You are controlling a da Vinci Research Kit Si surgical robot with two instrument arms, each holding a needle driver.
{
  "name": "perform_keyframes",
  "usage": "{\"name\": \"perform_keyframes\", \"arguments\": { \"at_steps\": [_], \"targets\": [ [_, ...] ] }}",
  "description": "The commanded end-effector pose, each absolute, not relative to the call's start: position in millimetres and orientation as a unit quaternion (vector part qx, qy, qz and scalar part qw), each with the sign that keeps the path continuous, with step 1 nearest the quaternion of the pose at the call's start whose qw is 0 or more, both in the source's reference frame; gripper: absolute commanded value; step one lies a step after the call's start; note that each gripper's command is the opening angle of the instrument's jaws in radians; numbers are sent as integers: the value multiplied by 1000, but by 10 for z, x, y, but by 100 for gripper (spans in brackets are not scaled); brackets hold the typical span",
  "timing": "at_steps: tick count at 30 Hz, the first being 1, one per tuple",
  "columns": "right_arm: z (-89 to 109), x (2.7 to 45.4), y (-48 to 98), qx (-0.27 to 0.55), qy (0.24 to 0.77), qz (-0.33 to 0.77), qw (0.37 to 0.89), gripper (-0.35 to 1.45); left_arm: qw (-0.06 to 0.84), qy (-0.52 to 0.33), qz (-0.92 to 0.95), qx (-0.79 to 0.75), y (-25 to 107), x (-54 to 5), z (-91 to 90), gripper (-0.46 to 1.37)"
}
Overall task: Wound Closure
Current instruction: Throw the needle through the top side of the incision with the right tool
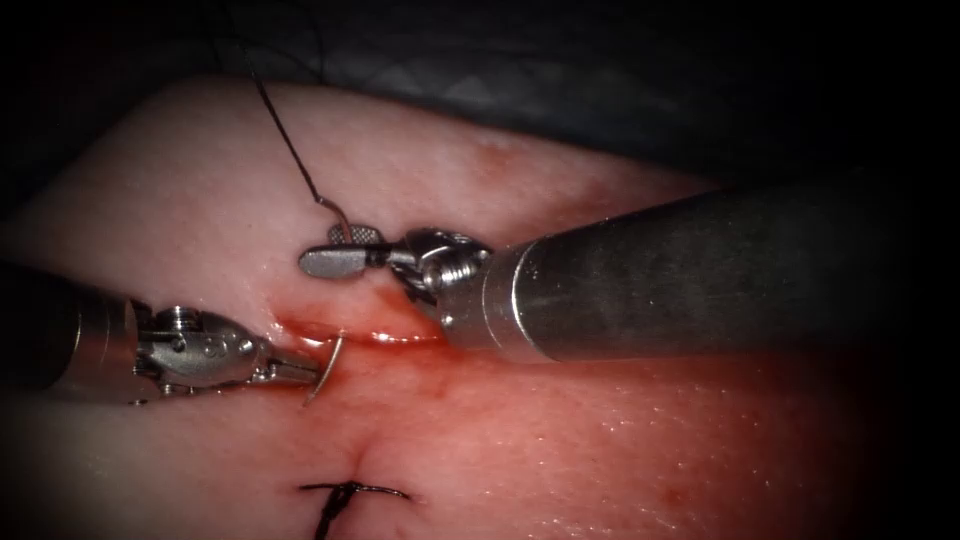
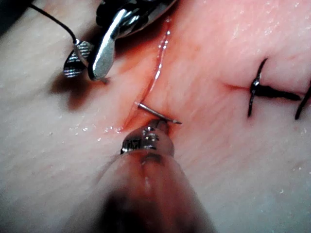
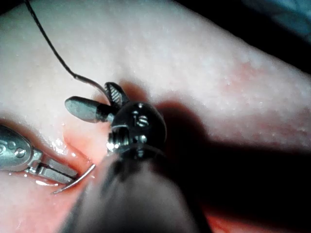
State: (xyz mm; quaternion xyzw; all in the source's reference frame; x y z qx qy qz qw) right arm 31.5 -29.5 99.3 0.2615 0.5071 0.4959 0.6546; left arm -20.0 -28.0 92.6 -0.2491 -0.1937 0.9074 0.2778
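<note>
We see the tissue (image 1: 600, 450) resting on a dark surface (image 1: 600, 90), possibly a cloth, beyond its far edge. On the tissue lie red fluid (image 1: 380, 335), thread (image 1: 285, 140) and a tied stitch (image 1: 350, 492).

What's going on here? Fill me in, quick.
Bench suturing on the tissue. The left tool grips the needle near its point end, where it sticks out of the tissue at the cut; the middle of its curve is buried. The right tool sits above the cut with jaws open, holding nothing; the thread runs up from beside it. A finished stitch sits lower down the wound.
</note>
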Motion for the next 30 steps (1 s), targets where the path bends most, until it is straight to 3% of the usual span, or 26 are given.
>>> {"name": "perform_keyframes", "arguments": {
  "at_steps": [1,7,19,22,26,30],
  "targets": [
    [994,313,-294,251,511,485,664,107,277,-198,907,-250,-280,-199,925,-25],
    [985,310,-272,185,532,409,718,112,277,-198,907,-250,-280,-200,926,-26],
    [986,313,-267,110,521,360,766,103,275,-199,907,-247,-282,-202,927,-28],
    [988,313,-266,96,515,351,776,72,275,-199,907,-247,-282,-203,926,-28],
    [993,314,-268,100,503,346,786,12,275,-199,907,-247,-283,-203,926,-28],
    [1003,318,-275,102,490,339,797,13,275,-199,908,-247,-283,-203,926,-28]
  ]
}}
